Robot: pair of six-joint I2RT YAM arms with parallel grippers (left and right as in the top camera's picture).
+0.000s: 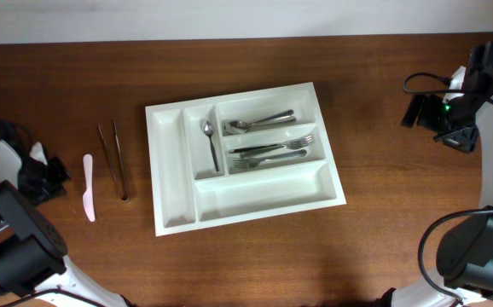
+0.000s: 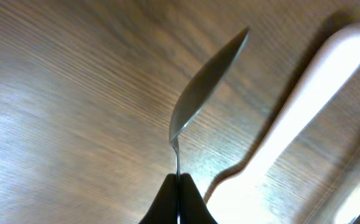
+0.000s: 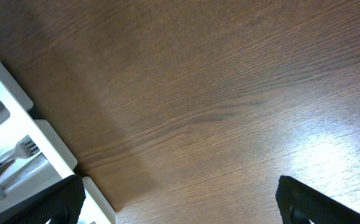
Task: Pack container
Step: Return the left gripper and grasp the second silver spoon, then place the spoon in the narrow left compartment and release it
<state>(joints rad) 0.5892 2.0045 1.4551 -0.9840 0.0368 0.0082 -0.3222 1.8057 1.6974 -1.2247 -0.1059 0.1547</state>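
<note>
Clamping the spoon [image 2: 203, 90] by its neck, the left end effector [image 2: 177, 188] leaves the bowl free for the cutlery tray [image 1: 166, 166] at surface [image 1: 315, 51] centre; the right end effector [image 3: 180, 194] hangs wide open.

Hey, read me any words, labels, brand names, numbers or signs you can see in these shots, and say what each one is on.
None: no view shows readable text.
The white tray, the white plastic utensil and the metal tongs show no markings.
The spoon in the left claw is blurred, with no stamp visible.
The right arm shows only green lights, no lettering.
</note>
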